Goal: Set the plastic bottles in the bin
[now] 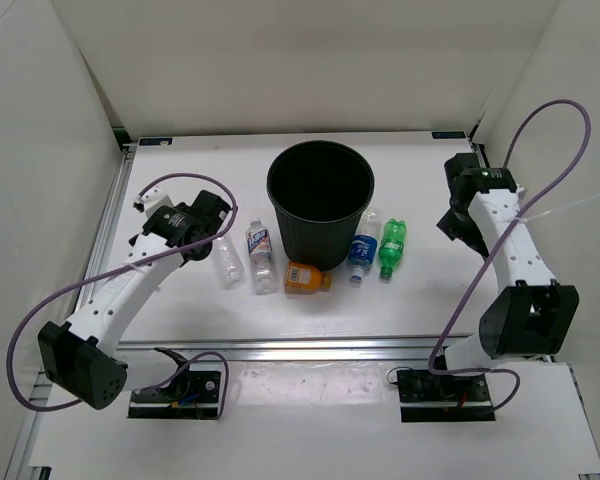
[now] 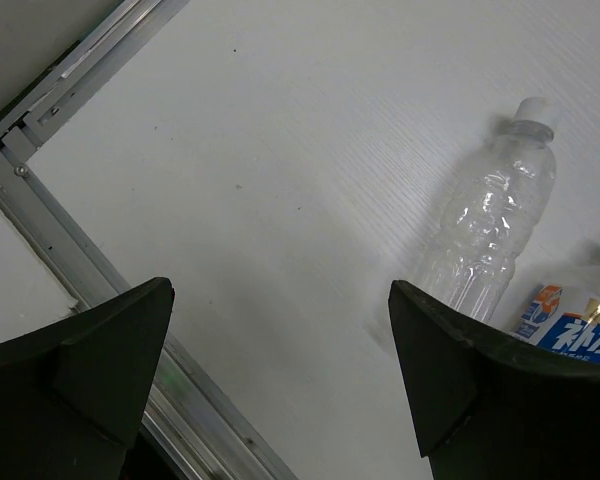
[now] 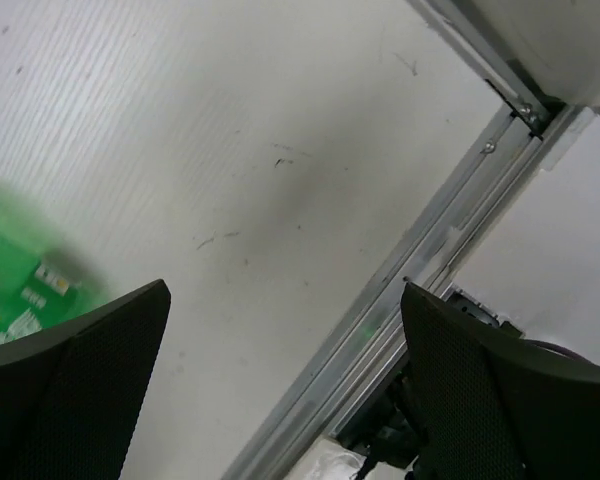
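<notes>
The tall black bin (image 1: 318,238) stands at the table's middle, its inside dark. In front of it several plastic bottles lie in a row: a clear unlabelled one (image 1: 227,262), a white-labelled one (image 1: 261,256), a squat orange one (image 1: 306,277), a blue-labelled one (image 1: 362,250) and a green one (image 1: 392,246). My left gripper (image 1: 216,222) hovers open just left of the clear bottle (image 2: 490,225), nothing between its fingers. At the far right, beyond the green bottle (image 3: 10,272), my right gripper (image 1: 450,225) is also open and empty.
An aluminium rail (image 2: 50,215) borders the table on the left and another rail (image 3: 430,250) on the right. White walls enclose the table on three sides. Purple cables loop off both arms.
</notes>
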Robot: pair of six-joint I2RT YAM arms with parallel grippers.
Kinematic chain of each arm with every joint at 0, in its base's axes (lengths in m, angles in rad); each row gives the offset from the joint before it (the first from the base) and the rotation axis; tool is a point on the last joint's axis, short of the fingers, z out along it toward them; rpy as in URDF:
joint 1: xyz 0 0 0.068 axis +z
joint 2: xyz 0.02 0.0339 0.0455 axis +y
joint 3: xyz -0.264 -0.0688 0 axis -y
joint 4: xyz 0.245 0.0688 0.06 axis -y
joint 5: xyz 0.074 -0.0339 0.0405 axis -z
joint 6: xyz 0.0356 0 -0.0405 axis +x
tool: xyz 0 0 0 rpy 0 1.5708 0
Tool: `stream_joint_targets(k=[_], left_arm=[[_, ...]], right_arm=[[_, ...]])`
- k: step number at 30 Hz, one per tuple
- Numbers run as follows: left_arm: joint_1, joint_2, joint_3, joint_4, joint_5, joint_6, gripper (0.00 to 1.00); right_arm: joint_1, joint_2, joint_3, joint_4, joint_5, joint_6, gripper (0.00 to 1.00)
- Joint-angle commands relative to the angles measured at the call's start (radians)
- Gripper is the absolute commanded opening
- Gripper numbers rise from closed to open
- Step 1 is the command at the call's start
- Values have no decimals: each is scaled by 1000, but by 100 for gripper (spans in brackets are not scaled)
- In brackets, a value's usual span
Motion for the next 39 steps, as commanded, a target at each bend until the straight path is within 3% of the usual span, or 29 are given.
stream_joint_targets(k=[1, 4, 8, 12, 18, 21, 24, 28, 39], left_arm=[[-4, 16, 34, -46, 3, -19, 100], [-4, 16, 34, -46, -9, -19, 100], [-4, 34, 73, -46, -44, 9, 100], [-4, 56, 73, -46, -80, 18, 100], [-4, 88, 53, -56, -81, -5, 100], [-4, 128, 44, -56, -81, -14, 100], [-4, 169, 63, -56, -81, -14, 100], [-4, 223, 73, -65, -72, -14, 100], [-4, 245, 64, -74, -11, -36, 100]], right_arm=[[7, -73, -7, 78, -126, -154, 100], [-31, -27, 2, 94, -328, -211, 100], [-52, 54, 54, 100, -444, -284, 100], [-6, 140, 142, 40, -357, -253, 100], [-30, 239, 223, 98, -692, -317, 100], [-42, 278, 223, 167, -749, -344, 100], [-62, 311, 204, 222, -901, -378, 100], [-62, 311, 119, 354, -956, -414, 100], [-52, 446, 104, 379, -835, -421, 100]])
